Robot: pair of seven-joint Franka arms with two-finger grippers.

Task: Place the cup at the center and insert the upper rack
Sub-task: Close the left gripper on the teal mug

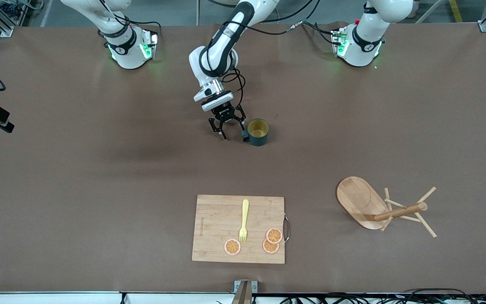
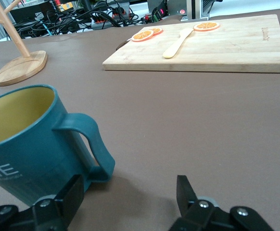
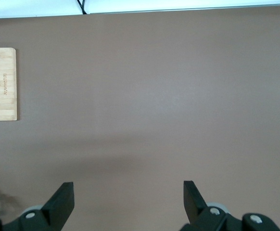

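The left gripper (image 1: 231,128) is hovering low over the middle of the table, its fingers spread and grasping nothing. The cup (image 1: 258,132) is standing upright just beside it, handle (image 2: 93,147) turned toward the gripper; one fingertip (image 2: 72,192) is sitting close to the cup, possibly touching. The upper rack (image 1: 378,207) is standing upright on its base toward the left arm's end, nearer the front camera. The right gripper (image 3: 128,199) is waiting above bare table, fingers spread wide. A cutting board (image 1: 217,219) is carrying a fork (image 1: 244,221) and orange slices (image 1: 273,240).
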